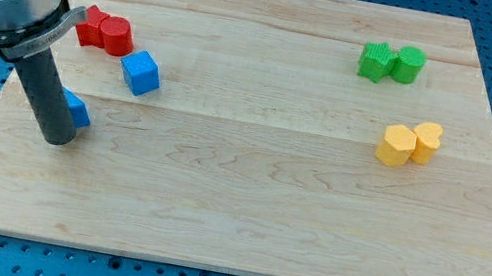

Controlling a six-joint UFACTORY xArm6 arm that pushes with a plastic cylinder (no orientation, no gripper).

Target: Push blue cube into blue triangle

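Note:
The blue cube [141, 73] sits on the wooden board [247, 189] at the upper left. The blue triangle [78, 112] lies below and to the left of it, mostly hidden behind my rod. My tip [57, 136] rests on the board touching the triangle's near side, well apart from the cube.
A red star block [91, 25] and a red cylinder [116, 35] touch each other just above the cube. A green star block [375, 61] and green cylinder [408, 64] sit at the upper right. A yellow hexagon block [394, 145] and a yellow heart block [425, 141] lie below them.

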